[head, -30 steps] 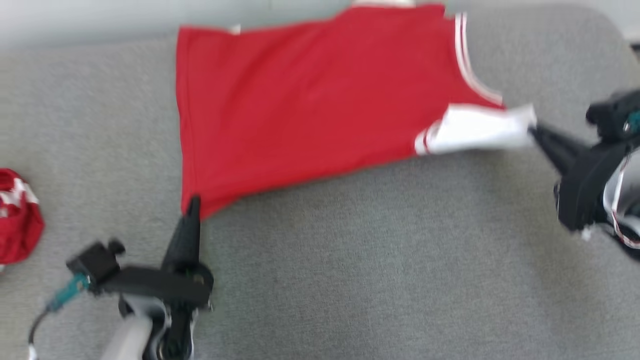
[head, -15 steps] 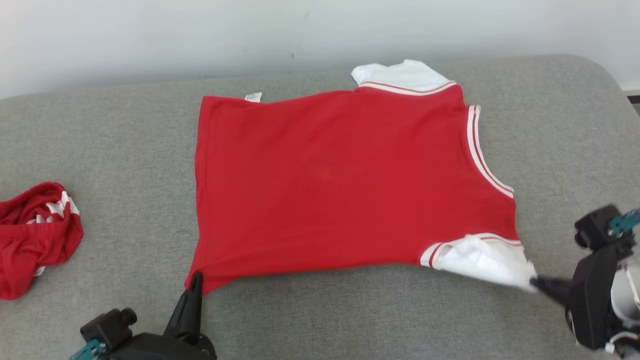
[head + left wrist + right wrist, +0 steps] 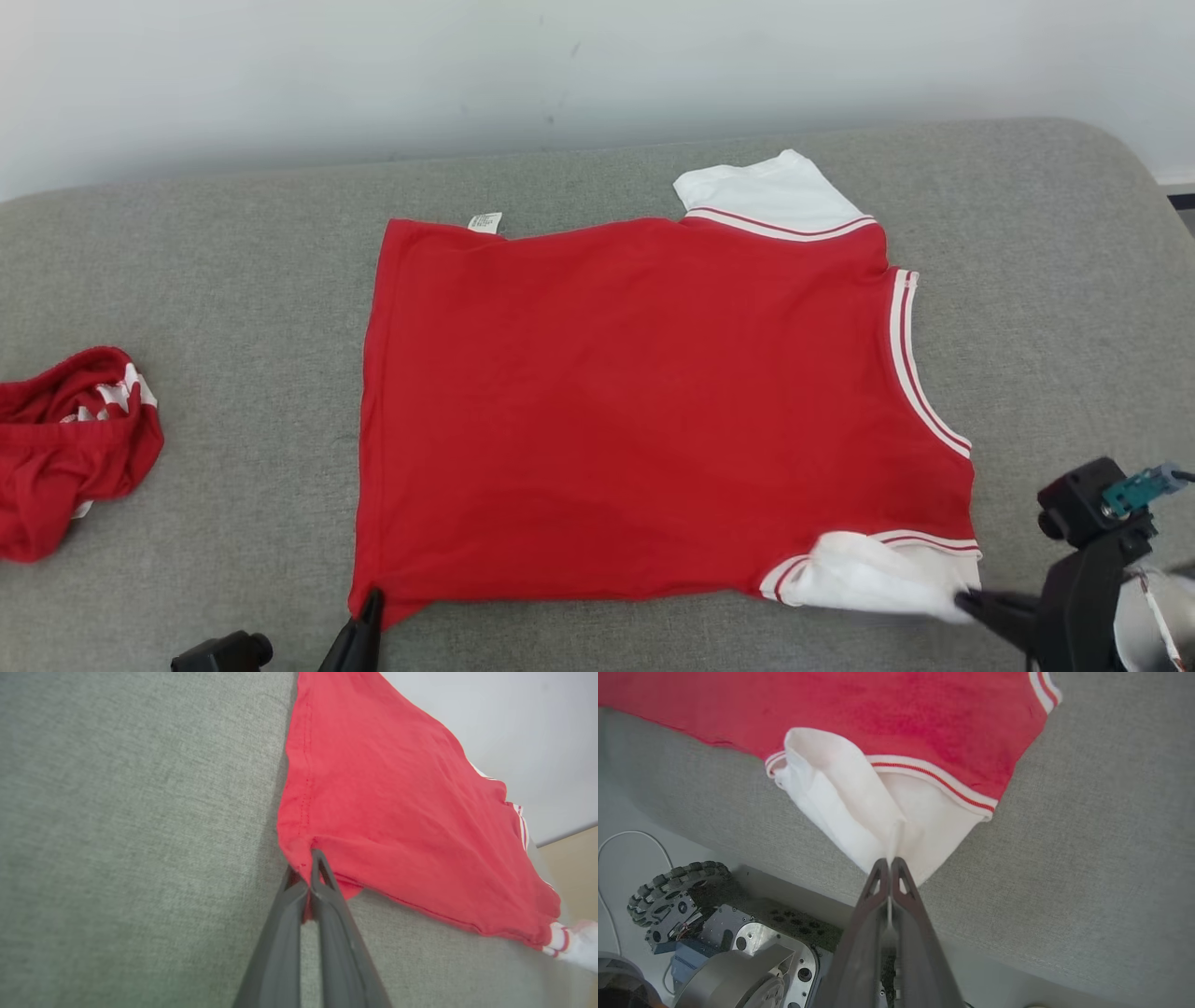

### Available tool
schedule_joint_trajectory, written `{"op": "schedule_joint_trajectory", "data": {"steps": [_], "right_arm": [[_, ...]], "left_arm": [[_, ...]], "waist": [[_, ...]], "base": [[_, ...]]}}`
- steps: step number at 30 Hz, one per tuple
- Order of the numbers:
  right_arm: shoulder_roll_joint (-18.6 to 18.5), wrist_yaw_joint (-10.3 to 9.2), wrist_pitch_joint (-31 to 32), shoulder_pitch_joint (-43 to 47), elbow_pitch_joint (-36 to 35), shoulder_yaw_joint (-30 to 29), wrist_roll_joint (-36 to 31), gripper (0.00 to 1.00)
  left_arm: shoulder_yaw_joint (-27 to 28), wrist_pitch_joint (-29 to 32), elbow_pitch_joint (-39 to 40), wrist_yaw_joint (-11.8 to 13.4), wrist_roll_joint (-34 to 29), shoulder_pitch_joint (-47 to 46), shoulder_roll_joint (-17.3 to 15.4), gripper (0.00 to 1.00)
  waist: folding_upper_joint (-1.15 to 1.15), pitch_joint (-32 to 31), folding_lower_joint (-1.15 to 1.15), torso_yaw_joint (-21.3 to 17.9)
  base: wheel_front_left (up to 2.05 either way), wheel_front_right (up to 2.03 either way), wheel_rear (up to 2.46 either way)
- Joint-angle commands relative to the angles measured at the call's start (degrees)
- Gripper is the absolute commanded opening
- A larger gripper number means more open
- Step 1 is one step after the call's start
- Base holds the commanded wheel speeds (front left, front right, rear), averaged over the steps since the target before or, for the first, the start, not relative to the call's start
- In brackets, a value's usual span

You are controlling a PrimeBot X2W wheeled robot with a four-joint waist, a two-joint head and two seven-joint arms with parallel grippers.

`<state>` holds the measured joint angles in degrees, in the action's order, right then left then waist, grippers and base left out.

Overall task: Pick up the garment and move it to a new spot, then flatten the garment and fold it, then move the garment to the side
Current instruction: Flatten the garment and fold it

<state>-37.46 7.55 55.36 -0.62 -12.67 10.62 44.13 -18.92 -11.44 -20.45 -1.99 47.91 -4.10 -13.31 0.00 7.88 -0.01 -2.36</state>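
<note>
We see a grey fabric cushion point(image 3: 233, 280) spread under everything. On it, at 9 o'clock of the head view, lies a crumpled red cloth point(image 3: 75, 453) with white marks. At 12 o'clock, behind the cushion's far edge, a pale wall point(image 3: 597, 65) rises.

The head camera has tipped up, bringing the wall point(image 3: 597, 75) into sight. The red jersey point(image 3: 635, 411), taut across the grey cushion point(image 3: 233, 280) a second ago, has settled flat. Just ahead of the right gripper point(image 3: 966, 602), the white sleeve point(image 3: 868, 579) has slackened from a drawn-out strip into a loose fold. The near edge point(image 3: 579, 594), running across to the left gripper point(image 3: 372, 607), now lies level instead of slanting.
</note>
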Motion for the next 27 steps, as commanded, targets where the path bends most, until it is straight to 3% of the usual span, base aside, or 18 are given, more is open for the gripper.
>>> {"op": "schedule_joint_trajectory", "data": {"steps": [1,10,14,19,27], "right_arm": [[-0.48,-0.14,-3.28,-2.11,-1.06,1.28,-0.92,0.00],[-6.46,-0.14,-23.56,-14.04,3.85,12.91,-5.84,0.00],[-7.51,-0.14,-30.84,-19.41,7.93,17.28,-7.20,0.00],[-6.98,-0.14,-42.00,-27.15,16.19,23.40,-9.30,0.00],[-3.78,-0.14,-56.87,-36.61,29.41,27.17,-15.23,0.00]], "left_arm": [[-0.20,0.09,0.83,0.55,-1.32,0.40,-0.71,0.00],[-0.78,1.56,3.37,1.76,-2.57,-3.39,-1.68,0.00],[-1.18,2.24,3.63,1.80,-2.94,-5.35,-1.71,0.00],[-1.05,2.57,3.61,2.11,-3.25,-9.05,-1.21,0.00],[-2.42,1.56,0.17,2.21,-5.60,-15.35,-0.27,0.00]], "waist": [[0.00,0.18,0.01,0.19],[0.00,0.87,0.01,0.62],[0.00,1.09,0.01,0.82],[0.00,2.04,0.01,1.31],[0.00,4.85,0.01,2.25]], "base": [[0.00,0.00,0.00],[0.00,0.00,0.00],[0.00,0.00,0.00],[0.00,0.00,0.00],[0.00,0.00,0.00]]}}
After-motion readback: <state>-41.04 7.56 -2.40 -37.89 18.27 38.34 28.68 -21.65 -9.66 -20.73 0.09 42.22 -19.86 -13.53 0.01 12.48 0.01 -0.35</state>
